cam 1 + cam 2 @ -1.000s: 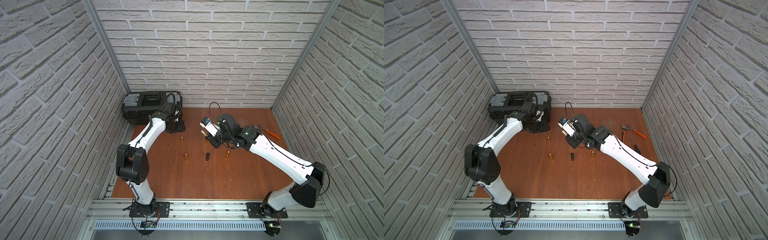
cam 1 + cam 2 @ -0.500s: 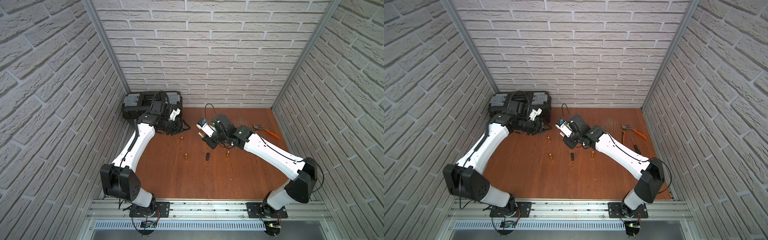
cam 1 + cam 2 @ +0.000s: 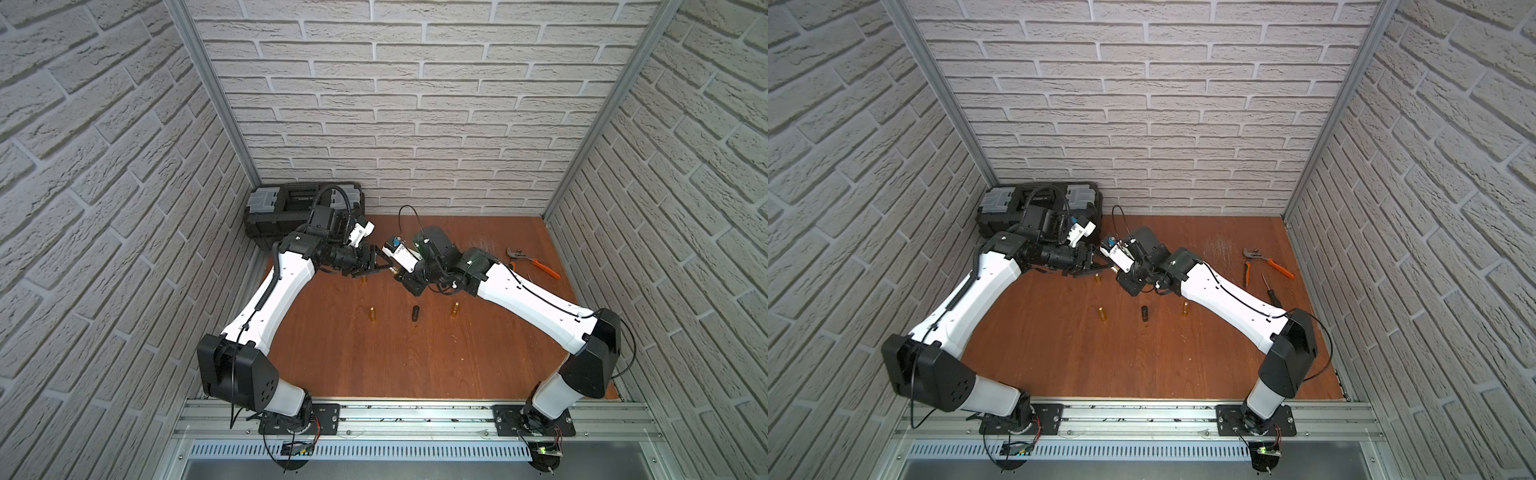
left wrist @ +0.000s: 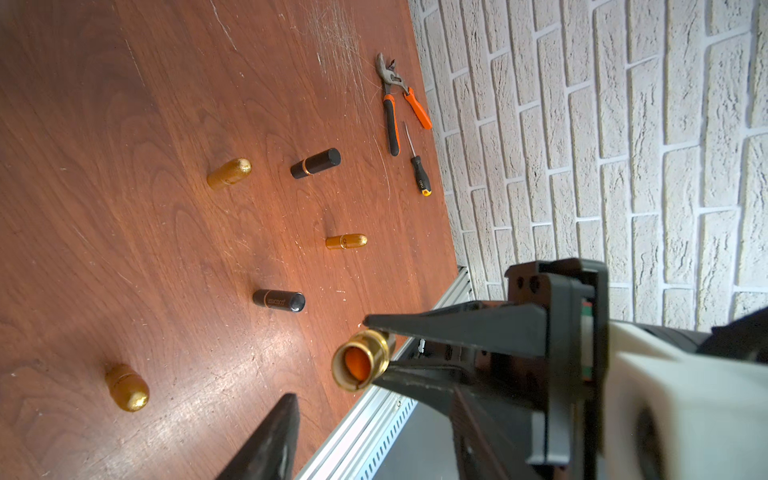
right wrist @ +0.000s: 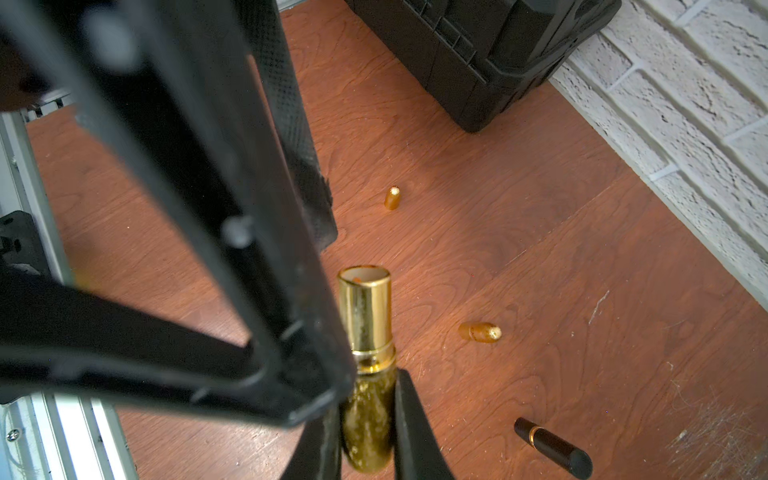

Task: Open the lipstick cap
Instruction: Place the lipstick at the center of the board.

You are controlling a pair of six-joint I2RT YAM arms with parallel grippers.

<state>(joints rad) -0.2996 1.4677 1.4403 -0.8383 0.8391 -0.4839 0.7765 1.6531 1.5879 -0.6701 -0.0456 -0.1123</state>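
My right gripper point(image 5: 368, 401) is shut on the glittery gold base of a lipstick point(image 5: 365, 316) and holds it above the table. No cap is on it: the shiny inner tube is bare, and orange lipstick point(image 4: 358, 365) shows in its mouth. Which gold piece on the table is its cap I cannot tell. My left gripper point(image 3: 380, 266) is open, its fingers point(image 5: 299, 166) spread beside the tube's open end with nothing between them. One left finger point(image 4: 274, 436) lies below the tube. In both top views the grippers meet at the back middle; the right gripper point(image 3: 1115, 272) points left.
Three gold bullet-shaped pieces point(image 3: 372, 313) point(image 3: 454, 308) point(image 3: 364, 279) and a black tube point(image 3: 415, 313) stand on the wooden table point(image 3: 415, 365). A second black lipstick point(image 4: 316, 163) lies beyond. A black toolbox point(image 3: 291, 208) is back left; pliers point(image 3: 532, 262) and a screwdriver point(image 3: 1273, 293) lie right.
My left arm has swung from beside the toolbox across to the right gripper, jaws apart. The right gripper, still shut on the lipstick, has shifted a little to the left.
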